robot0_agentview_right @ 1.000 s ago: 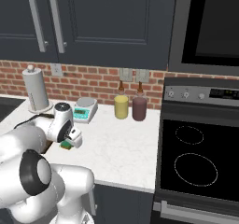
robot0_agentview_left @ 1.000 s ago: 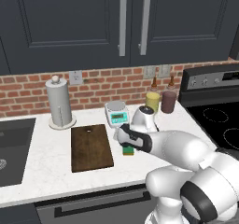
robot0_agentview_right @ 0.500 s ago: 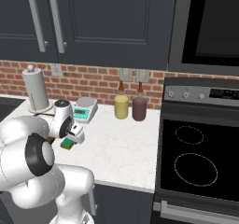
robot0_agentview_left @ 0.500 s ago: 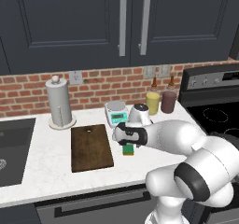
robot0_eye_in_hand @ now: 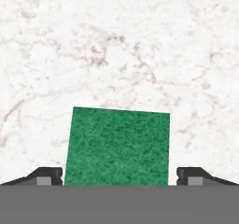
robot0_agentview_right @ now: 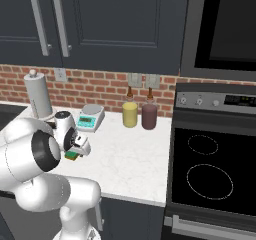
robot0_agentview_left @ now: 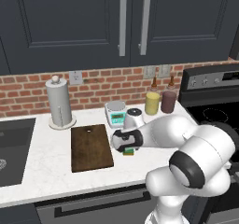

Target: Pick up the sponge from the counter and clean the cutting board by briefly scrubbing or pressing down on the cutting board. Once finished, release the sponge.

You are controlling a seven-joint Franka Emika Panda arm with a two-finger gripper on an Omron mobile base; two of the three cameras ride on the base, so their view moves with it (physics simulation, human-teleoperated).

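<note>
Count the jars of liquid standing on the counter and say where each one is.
2. The yellow jar stands at the brick wall right of the scale; the dark red jar stands just right of it, beside the stove. None looks hidden.

A paper towel roll (robot0_agentview_left: 59, 102) stands upright at the far left, before the brick wall (robot0_agentview_left: 28, 87). To its right is a white scale (robot0_agentview_right: 90, 117), then a yellow jar (robot0_agentview_right: 130, 114) and a dark red jar (robot0_agentview_right: 149, 115) just beside each other. The black stove (robot0_agentview_right: 212, 174) is at the right, the sink (robot0_agentview_left: 11, 148) at the left. Dark cabinets (robot0_agentview_left: 93, 22) hang above.
</note>
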